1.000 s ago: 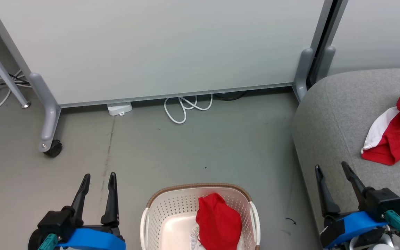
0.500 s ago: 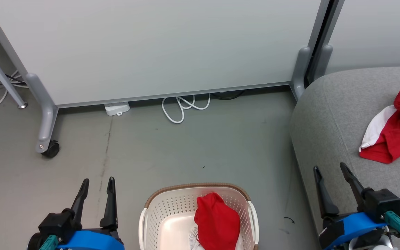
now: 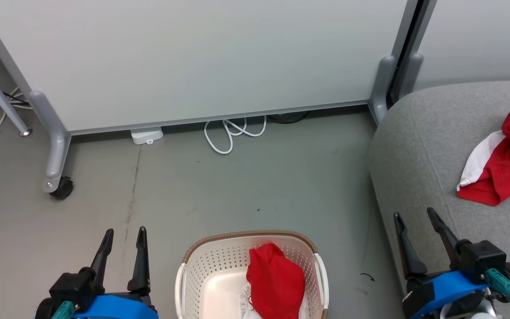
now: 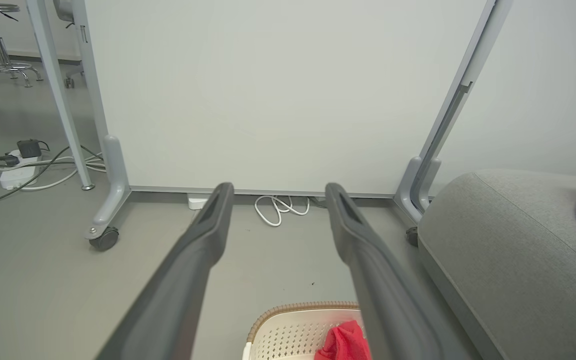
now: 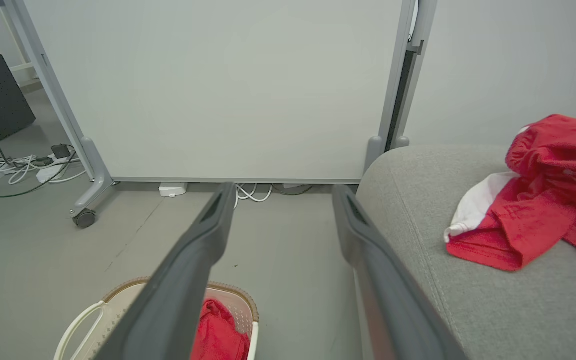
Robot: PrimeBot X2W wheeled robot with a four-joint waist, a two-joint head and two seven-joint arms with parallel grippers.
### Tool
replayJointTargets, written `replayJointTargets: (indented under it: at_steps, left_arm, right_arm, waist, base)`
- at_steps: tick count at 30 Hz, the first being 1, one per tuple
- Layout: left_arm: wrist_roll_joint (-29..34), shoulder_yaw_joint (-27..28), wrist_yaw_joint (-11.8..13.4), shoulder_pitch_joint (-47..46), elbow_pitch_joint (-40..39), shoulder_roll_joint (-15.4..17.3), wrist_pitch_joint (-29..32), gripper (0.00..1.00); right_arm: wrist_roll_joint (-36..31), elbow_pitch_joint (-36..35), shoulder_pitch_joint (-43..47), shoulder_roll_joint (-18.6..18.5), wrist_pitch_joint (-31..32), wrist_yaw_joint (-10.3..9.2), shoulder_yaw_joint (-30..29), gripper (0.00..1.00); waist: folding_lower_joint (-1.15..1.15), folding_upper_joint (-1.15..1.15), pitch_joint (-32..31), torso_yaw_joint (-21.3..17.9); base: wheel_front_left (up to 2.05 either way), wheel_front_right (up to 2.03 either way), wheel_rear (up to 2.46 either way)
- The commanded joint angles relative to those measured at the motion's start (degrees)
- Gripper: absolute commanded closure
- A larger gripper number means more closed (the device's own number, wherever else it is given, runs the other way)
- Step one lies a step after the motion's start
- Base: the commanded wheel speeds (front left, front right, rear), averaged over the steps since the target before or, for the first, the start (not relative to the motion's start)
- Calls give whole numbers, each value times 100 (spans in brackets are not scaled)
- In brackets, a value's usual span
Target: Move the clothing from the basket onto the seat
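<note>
Red garment (image 3: 275, 283) bunched in basket (image 3: 213, 261), bottom centre of frame. Second garment (image 3: 498, 166) lies on sofa (image 3: 414, 146), right edge. Fabric probably light, limp, drapes when lifted; best pinch is raised top fold. Left gripper (image 3: 124, 230), lower left, and right gripper (image 3: 412, 213), lower right: both wide, empty.

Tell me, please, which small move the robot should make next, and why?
Probably lower the left pincer toward the red garment in the basket: this pincer is open and empty, and the other garment already lies on the sofa.
</note>
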Motion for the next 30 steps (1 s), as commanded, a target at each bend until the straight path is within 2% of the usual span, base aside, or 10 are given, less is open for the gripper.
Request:
replayJointTargets:
  at_steps: [1,12,30]
  left_arm:
    - [2,12,-7,-10,-8,14,-30,0]
    - [-50,-142,-7,-299,294,9,-30,0]
    - [-423,-1466,-7,-1922,1755,209,-30,0]
  right_arm:
    - [42,-25,2,-1,3,1,20,0]
    - [8,-161,-235,-2,-8,2,219,0]
    - [-73,-335,-929,0,-134,2,621,0]
  waist:
    - [0,0,26,-31]
    - [0,0,554,-344]
    - [0,0,2426,-1210]
  base:
    - [0,0,0]
    - [0,0,0]
    - [0,0,0]
